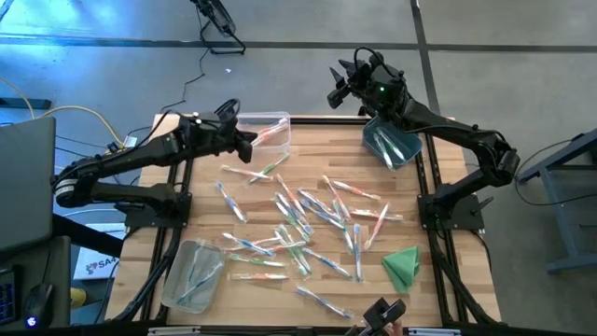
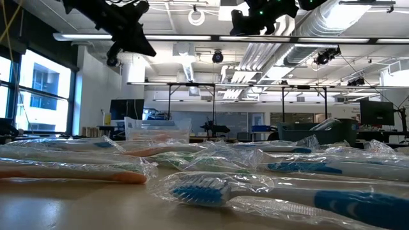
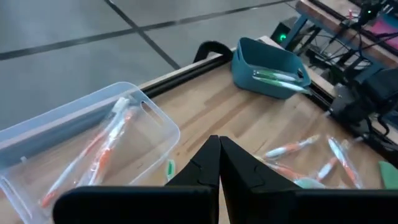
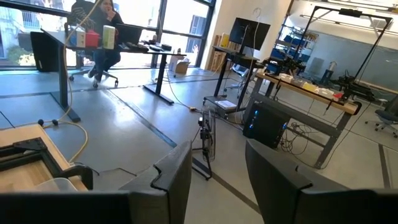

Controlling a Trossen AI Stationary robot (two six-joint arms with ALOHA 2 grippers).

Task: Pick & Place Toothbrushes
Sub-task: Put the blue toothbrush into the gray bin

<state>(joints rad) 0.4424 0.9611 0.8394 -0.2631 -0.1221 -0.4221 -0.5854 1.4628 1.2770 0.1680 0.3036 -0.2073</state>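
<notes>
Several wrapped toothbrushes [image 1: 298,219] lie scattered across the middle of the wooden table [image 1: 410,210], and they fill the foreground of the low view [image 2: 198,188]. A clear bin [image 1: 266,131] at the far edge holds orange ones [image 3: 99,152]. A teal bin [image 1: 392,142] at the far right holds green ones [image 3: 277,78]. My left gripper [image 1: 247,142] hovers shut beside the clear bin, with nothing between its fingers [image 3: 219,158]. My right gripper [image 1: 338,89] hangs open beyond the table's far edge, holding nothing [image 4: 217,174].
A second clear bin [image 1: 194,271] with blue toothbrushes stands at the near left. A folded green cloth [image 1: 403,266] lies at the near right. A person [image 4: 102,31] sits at a desk far off in the room.
</notes>
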